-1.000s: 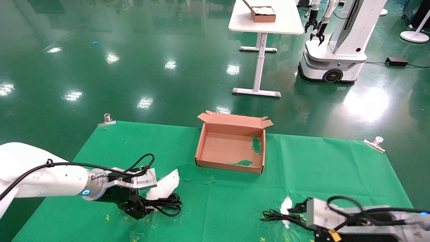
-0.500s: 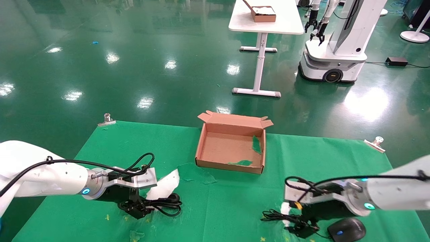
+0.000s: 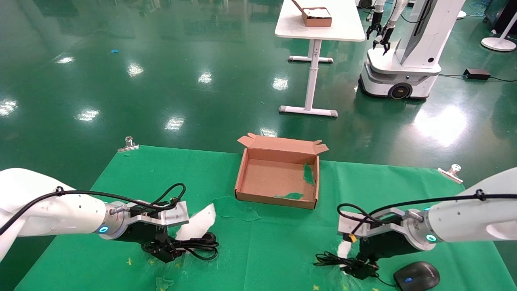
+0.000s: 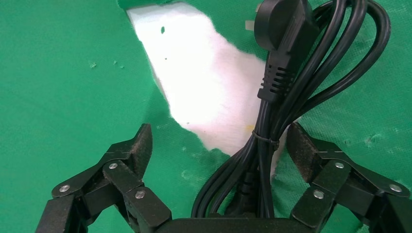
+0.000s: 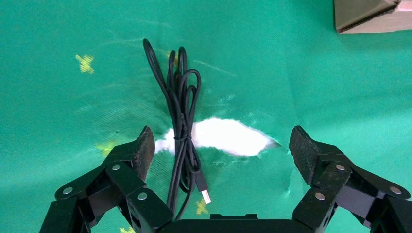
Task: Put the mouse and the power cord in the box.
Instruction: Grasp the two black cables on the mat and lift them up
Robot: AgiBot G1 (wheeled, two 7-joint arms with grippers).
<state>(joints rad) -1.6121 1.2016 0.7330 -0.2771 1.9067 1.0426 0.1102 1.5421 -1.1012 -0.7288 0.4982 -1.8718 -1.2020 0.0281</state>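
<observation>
The brown cardboard box (image 3: 264,178) stands open at the far middle of the green cloth. The power cord (image 3: 198,245) lies bundled at the near left. My left gripper (image 3: 166,254) is low over it, open, with the tied strands (image 4: 270,121) between its fingers but not pinched. The black mouse (image 3: 416,275) with a blue spot rests at the near right edge. Its thin wire (image 3: 332,258) is coiled to the left of it. My right gripper (image 3: 362,269) hangs open over that coil (image 5: 180,111), the USB plug (image 5: 204,192) near one finger.
White tears show in the cloth (image 3: 200,224) beside the cord and under the wire (image 5: 228,137). Metal clips (image 3: 128,144) (image 3: 451,171) hold the far corners. Beyond stand a white table with a small brown box (image 3: 317,17) and another robot (image 3: 404,56).
My right arm swung up from the bottom edge and leftward, uncovering the mouse; its gripper now sits over the coiled wire. The left arm has stayed still.
</observation>
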